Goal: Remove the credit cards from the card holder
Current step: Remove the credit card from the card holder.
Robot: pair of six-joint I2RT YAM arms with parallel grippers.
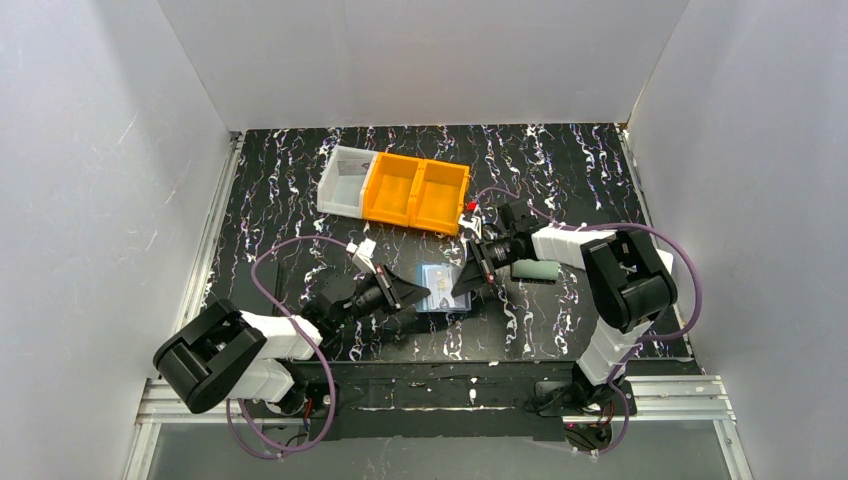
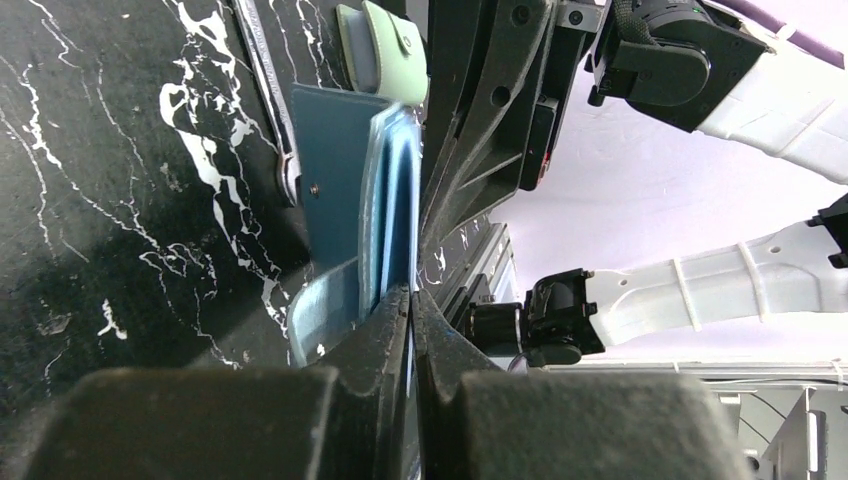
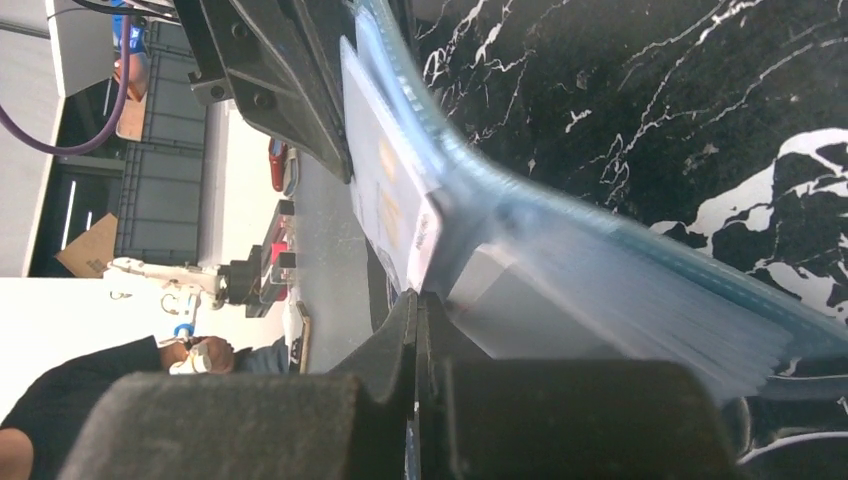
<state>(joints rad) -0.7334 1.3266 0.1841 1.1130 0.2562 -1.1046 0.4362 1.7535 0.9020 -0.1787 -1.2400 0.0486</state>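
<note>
Both clamped: left end effector [image 2: 412, 296] on card holder [image 2: 340, 170] edge, right end effector [image 3: 415, 298] on credit card [image 3: 385, 190].

The work surface is a black table top [image 1: 280, 190] veined with white streaks. Three plain white panels enclose it: a back panel [image 1: 420, 60], a left panel [image 1: 100, 150] and a right panel [image 1: 750, 150]. A side rail [image 1: 212, 225] of aluminium runs along the table's left edge, and a front rail [image 1: 680, 388] runs along its near edge. Lighting is even and diffuse, and shadows are soft. Beyond the enclosure stand stacked grey crates [image 3: 160, 170] and a person in a black top [image 3: 60, 410].
</note>
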